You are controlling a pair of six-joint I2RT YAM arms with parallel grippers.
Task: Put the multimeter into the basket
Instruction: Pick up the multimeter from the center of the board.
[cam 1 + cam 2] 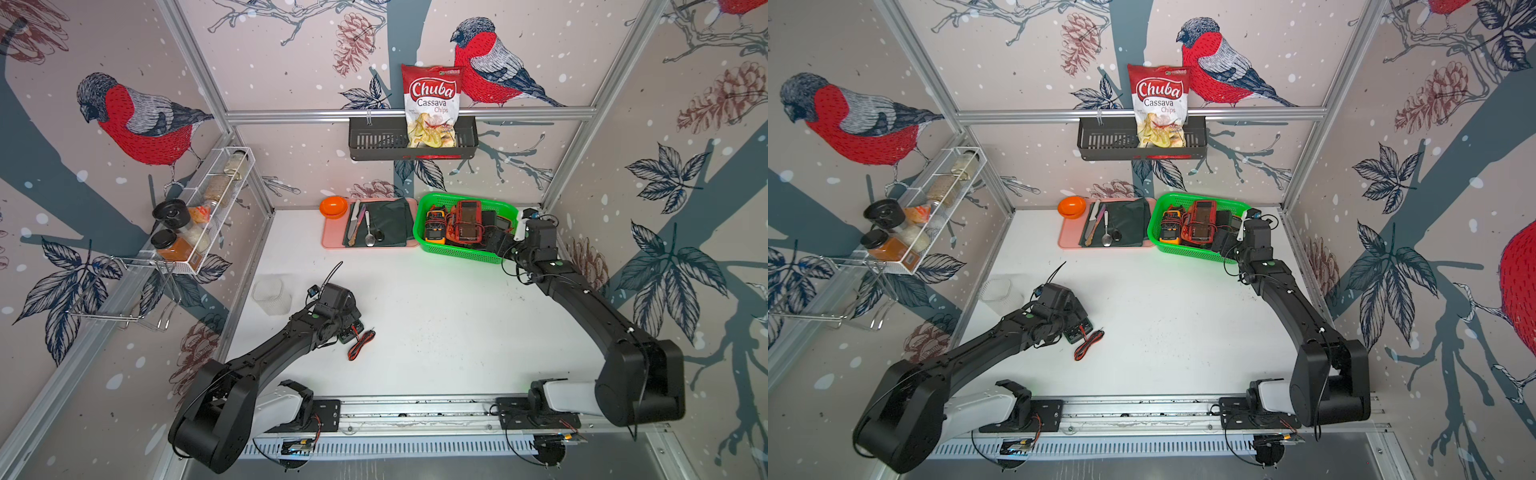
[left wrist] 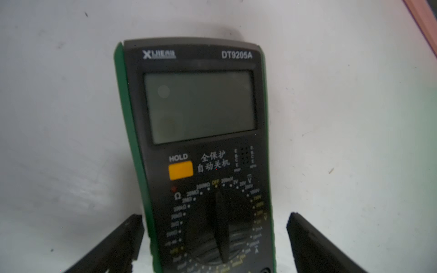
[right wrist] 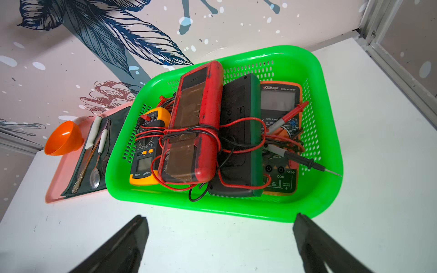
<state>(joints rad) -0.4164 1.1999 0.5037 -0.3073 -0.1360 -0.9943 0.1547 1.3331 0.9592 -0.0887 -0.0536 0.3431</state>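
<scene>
A black multimeter (image 2: 201, 141) with a green casing lies face up on the white table, left of centre (image 1: 352, 332) (image 1: 1079, 331). Its red and black leads (image 1: 360, 345) are bundled beside it. My left gripper (image 2: 215, 217) hangs over its dial end, open, one finger on each side and a gap at both. The bright green basket (image 1: 469, 199) (image 1: 1187, 250) (image 3: 236, 210) stands at the back right and holds several other meters tangled in leads. My right gripper (image 3: 220, 216) is open and empty just short of the basket's near rim (image 1: 498, 243).
A pink tray (image 1: 332, 241) with a dark cloth and cutlery lies left of the basket, an orange bowl (image 1: 333, 206) at its corner. A clear container (image 1: 272, 296) stands near the left arm. A black wall rack (image 1: 374, 141) holds a chips bag. A white wire rack (image 1: 199, 216) holds jars.
</scene>
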